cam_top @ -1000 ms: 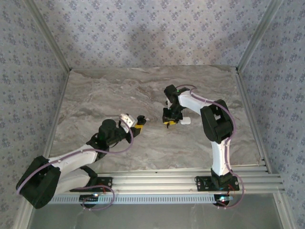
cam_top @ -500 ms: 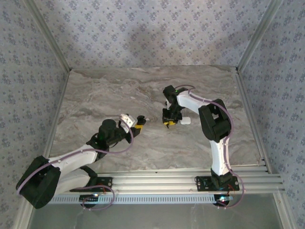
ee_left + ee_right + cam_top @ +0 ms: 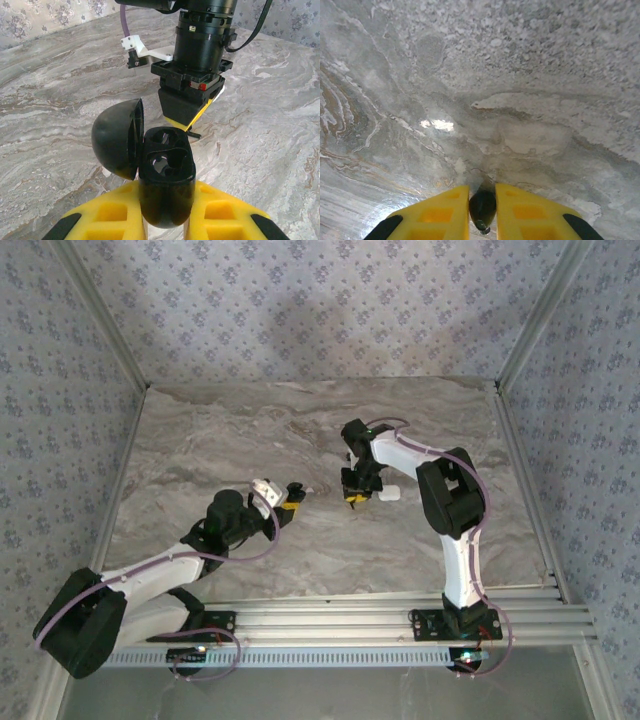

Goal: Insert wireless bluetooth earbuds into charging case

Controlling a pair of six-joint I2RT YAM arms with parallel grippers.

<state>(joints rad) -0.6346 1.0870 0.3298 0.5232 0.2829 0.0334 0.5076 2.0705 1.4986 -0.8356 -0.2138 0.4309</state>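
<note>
Between the yellow fingers [image 3: 435, 212] of the right hand [image 3: 482, 194], clamped narrow: a tiny glossy black earbud [image 3: 482, 209], long axis along the fingers, low over the grey marbled bench [image 3: 530, 75]. At nine o'clock overhead, near but apart: an oval black charging case [image 3: 167, 165], domed lid [image 3: 112, 140] open, both sockets apparently empty, pinched in the left hand [image 3: 167, 200]. Next, probably: carry toward nine. No readable brand or writing.

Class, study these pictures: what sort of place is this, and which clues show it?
Probably a robot test cell: two arms bolted to an aluminium rail, a marble-look table, wallpapered panels boxing it in.
</note>
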